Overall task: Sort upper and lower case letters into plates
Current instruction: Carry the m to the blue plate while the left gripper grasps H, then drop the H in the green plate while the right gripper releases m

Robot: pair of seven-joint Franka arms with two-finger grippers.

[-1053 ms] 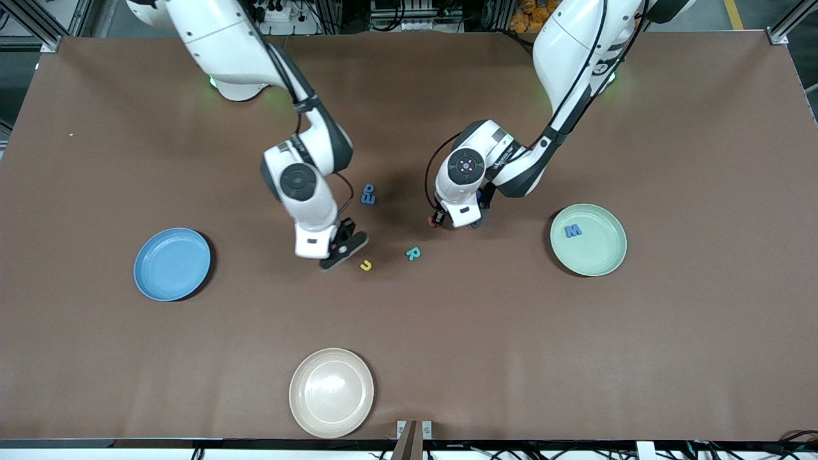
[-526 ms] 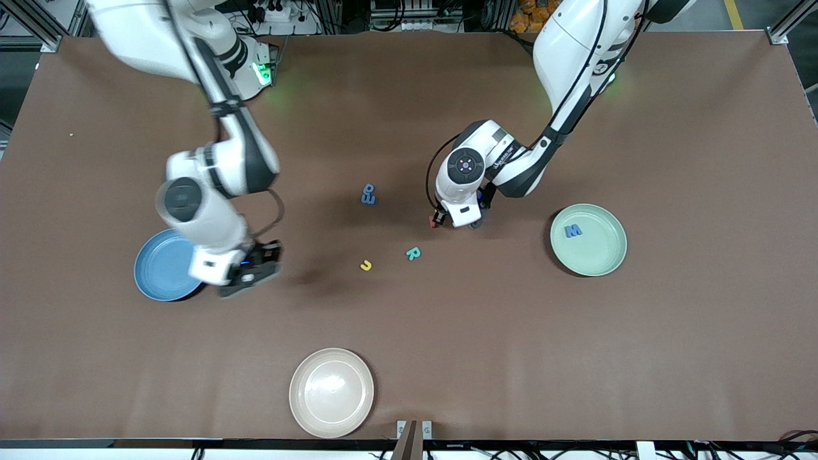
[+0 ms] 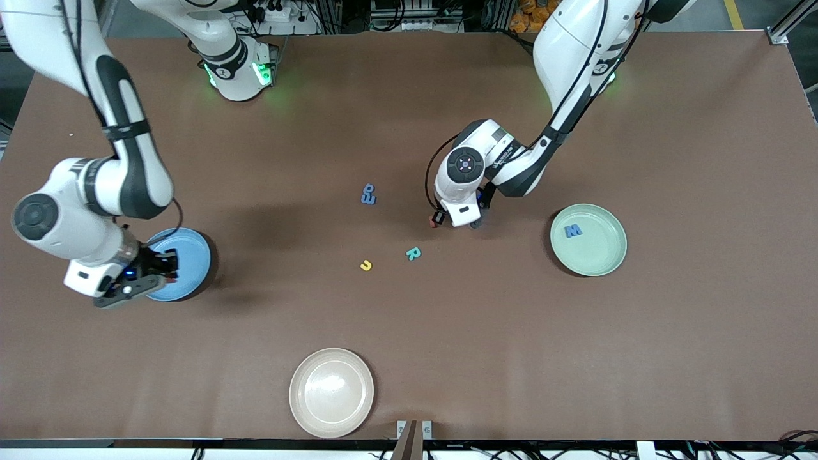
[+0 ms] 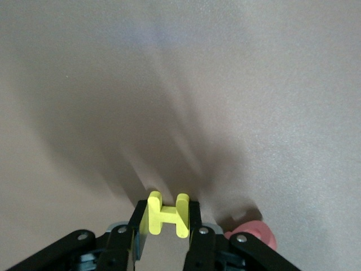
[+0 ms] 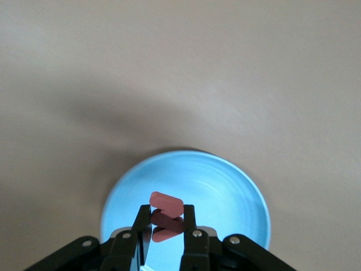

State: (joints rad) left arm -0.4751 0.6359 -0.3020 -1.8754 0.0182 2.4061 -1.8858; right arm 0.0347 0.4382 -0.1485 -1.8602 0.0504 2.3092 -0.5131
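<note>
1. A flat red letter point(image 5: 166, 201), its shape unreadable, is clamped in the right gripper point(image 5: 166, 223) over the blue plate point(image 5: 237, 197).
2. A yellow H point(image 4: 164, 213) is pinched by the left gripper point(image 4: 165, 228) at the table's middle; a red piece point(image 4: 255, 236) beside it is partly hidden.
3. A blue M point(image 3: 573, 230) is seen in the green plate point(image 3: 607, 255).

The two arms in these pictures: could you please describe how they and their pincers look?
Both arms have glossy white shells with dark grey joint bands and round dark end caps, and thin black cables run along them. Green lights glow at the bases. The left pincer and right pincer have black fingers with silver screws.
</note>
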